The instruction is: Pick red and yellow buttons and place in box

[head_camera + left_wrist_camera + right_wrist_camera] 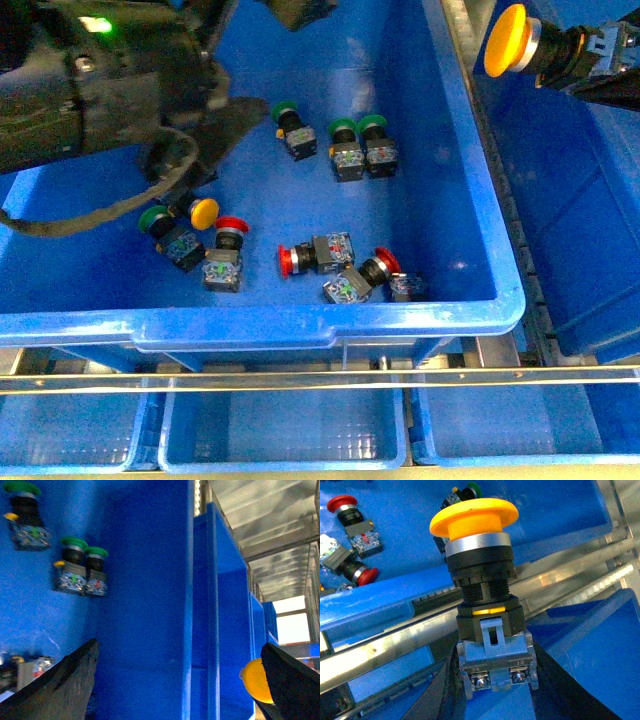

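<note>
Carrying a yellow button (474, 517) pinched by its grey block in our right claw (496, 680), we are holding it above the second box (560, 200) for release, while our left claw (175, 680), spread empty, is hovering over the remaining buttons.

Green-capped buttons: one (291, 127) at twelve o'clock in the tote, a touching pair (358, 145) just toward three, another (160, 224) at nine. Shallow blue trays (283, 430) line the six o'clock edge beneath a metal rail (320, 378).
</note>
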{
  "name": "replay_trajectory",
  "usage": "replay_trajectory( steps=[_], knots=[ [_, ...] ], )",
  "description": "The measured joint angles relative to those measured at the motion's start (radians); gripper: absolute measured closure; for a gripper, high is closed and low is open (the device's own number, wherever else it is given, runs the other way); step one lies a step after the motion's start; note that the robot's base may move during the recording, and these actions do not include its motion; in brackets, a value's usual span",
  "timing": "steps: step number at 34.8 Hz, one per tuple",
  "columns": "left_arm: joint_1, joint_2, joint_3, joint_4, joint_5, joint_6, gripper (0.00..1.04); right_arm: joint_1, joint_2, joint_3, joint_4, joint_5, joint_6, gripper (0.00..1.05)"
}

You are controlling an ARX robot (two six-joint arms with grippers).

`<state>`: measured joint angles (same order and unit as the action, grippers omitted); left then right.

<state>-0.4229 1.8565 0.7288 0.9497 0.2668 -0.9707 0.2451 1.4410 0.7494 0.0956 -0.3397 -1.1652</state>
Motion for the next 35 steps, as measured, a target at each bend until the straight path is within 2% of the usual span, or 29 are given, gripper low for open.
replay_trajectory(
  steps=[12, 17, 20, 31, 32, 35],
  knots=[
    [0.108, -0.163, -0.245, -0.002, -0.041, 0.121, 0.08, -0.039, -0.004, 0.000, 0.008, 0.008, 0.055, 0.78],
    [0.164, -0.241, -0.340, -0.021, -0.086, 0.203, 0.08, -0.054, -0.004, 0.001, 0.016, 0.014, 0.090, 0.78],
    [0.193, -0.300, -0.400, -0.037, -0.150, 0.282, 0.08, -0.063, -0.004, 0.002, 0.031, 0.020, 0.113, 0.78],
    [0.215, -0.420, -0.575, -0.039, -0.257, 0.423, 0.08, -0.075, -0.012, 0.006, 0.041, 0.037, 0.172, 0.78],
    [0.212, -0.413, -0.593, -0.006, -0.271, 0.438, 0.11, -0.075, -0.013, 0.007, 0.041, 0.039, 0.176, 0.78],
    [0.214, -0.351, -0.651, 0.157, -0.365, 0.550, 0.31, -0.073, -0.022, 0.007, 0.041, 0.047, 0.183, 0.78]
  ],
)
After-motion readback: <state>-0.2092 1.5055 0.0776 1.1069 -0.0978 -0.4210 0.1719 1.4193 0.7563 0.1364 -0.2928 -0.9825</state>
